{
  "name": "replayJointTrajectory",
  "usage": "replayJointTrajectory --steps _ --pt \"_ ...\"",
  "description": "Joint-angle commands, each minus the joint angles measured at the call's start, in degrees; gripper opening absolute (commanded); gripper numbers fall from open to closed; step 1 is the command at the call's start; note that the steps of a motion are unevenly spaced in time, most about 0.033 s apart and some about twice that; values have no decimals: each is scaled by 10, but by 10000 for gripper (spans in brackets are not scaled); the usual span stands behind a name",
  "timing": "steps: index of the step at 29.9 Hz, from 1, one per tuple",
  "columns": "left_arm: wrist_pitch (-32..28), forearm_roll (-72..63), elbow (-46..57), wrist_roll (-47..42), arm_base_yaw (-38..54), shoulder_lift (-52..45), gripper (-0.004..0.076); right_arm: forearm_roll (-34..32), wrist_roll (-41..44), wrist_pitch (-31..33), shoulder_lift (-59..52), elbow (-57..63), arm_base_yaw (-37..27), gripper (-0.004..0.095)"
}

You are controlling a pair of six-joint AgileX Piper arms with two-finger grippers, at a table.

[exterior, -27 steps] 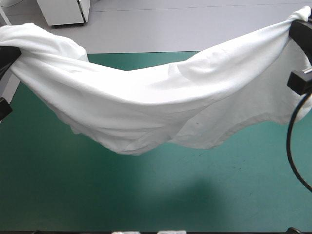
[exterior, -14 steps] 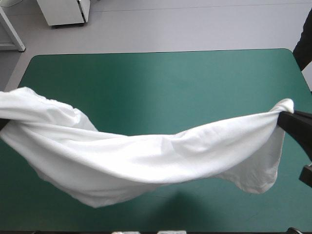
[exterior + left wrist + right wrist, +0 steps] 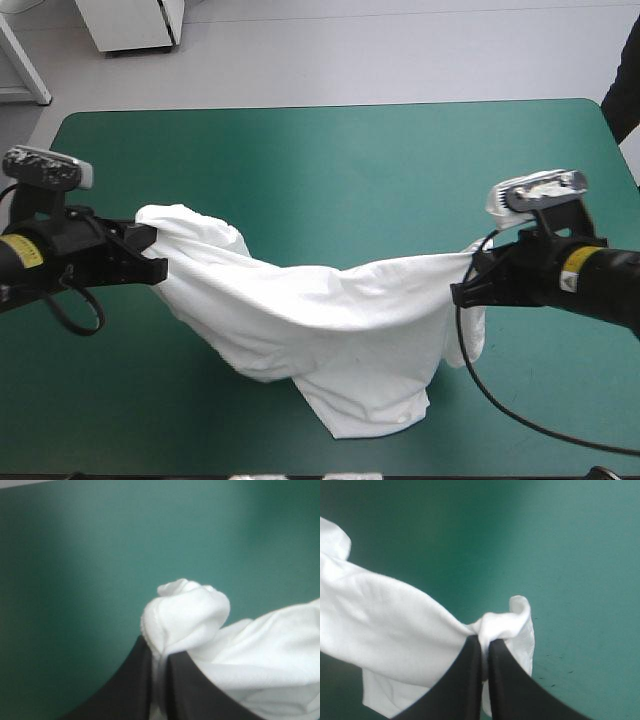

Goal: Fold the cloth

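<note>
The white T-shirt [image 3: 320,320] hangs stretched between both arms over the teal-green table [image 3: 330,160], its lower part sagging onto the cover near the front edge. My left gripper [image 3: 152,252] is shut on the shirt's left end; in the left wrist view the cloth [image 3: 195,615] bunches out from between the black fingers [image 3: 137,680]. At the right, my right gripper [image 3: 462,290] is shut on the other end, and a small fold of T-shirt [image 3: 505,622] pokes past its fingertips [image 3: 470,660].
The table's far half is bare teal-green cover. A black cable [image 3: 500,400] loops from the right wrist down over the table's right front. White furniture [image 3: 130,25] stands beyond the far edge.
Both arms have come down and inward from raised, wide positions. The shirt, earlier stretched high across the view, now hangs low with its bottom resting on the table.
</note>
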Motion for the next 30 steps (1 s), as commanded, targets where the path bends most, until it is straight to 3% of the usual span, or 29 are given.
replayJointTrajectory --steps 1,7,13,23,28,30 --pt "-74 53 -3 -12 -2 32 -10 -53 -8 -70 50 2 0 -17" --pt "-162 126 -3 -23 -1 138 -10 -130 -8 -160 174 0 0 -17" --pt "-241 171 -3 -35 -1 243 -10 -156 -8 -252 289 -4 0 -17" --pt "-329 221 -3 -80 37 363 -10 -198 -7 -276 415 -66 0 -17" --pt "-321 221 -3 -72 44 398 0 -190 -17 -280 440 -92 -2 4" --pt "-311 221 -3 -57 44 410 44 -165 -43 -284 442 -99 -9 71"
